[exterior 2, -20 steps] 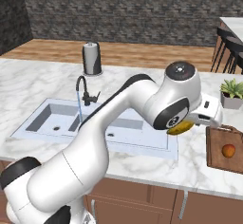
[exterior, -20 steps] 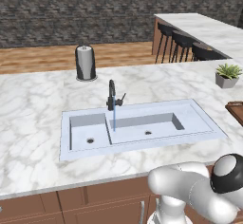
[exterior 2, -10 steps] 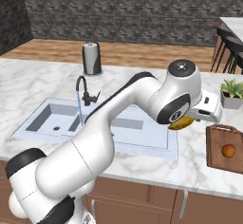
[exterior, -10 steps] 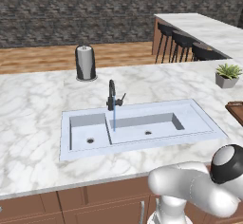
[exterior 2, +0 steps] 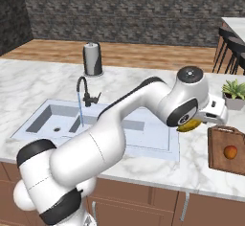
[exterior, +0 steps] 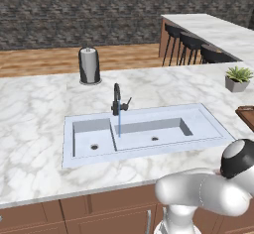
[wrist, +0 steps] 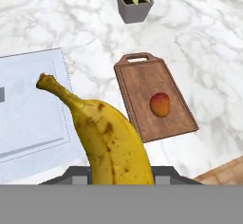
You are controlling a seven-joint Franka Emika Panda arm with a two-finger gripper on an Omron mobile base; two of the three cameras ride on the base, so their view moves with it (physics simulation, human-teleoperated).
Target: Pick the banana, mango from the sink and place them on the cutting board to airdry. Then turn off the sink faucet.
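My gripper (wrist: 118,174) is shut on the banana (wrist: 114,140), a yellow fruit with brown specks whose stem points up and left in the hand view. From the right base view the banana (exterior 2: 189,125) hangs under the wrist, above the counter between the sink (exterior 2: 143,146) and the cutting board (exterior 2: 221,165). On the dark wooden cutting board (wrist: 140,92) lies the orange-red mango (wrist: 160,104), also visible as the mango (exterior 2: 230,152) from the right base. The sink faucet (exterior: 117,99) stands upright, with a thin blue stream falling into the sink (exterior: 144,151).
A grey potted plant (wrist: 135,0) sits on the marble just beyond the board. The dark paper-towel holder (exterior: 89,65) stands behind the sink. Bar stools (exterior: 193,44) line the far counter on the right.
The hand with the banana has drifted a little to the right, closer to the cutting board. The mango and the running water are as before.
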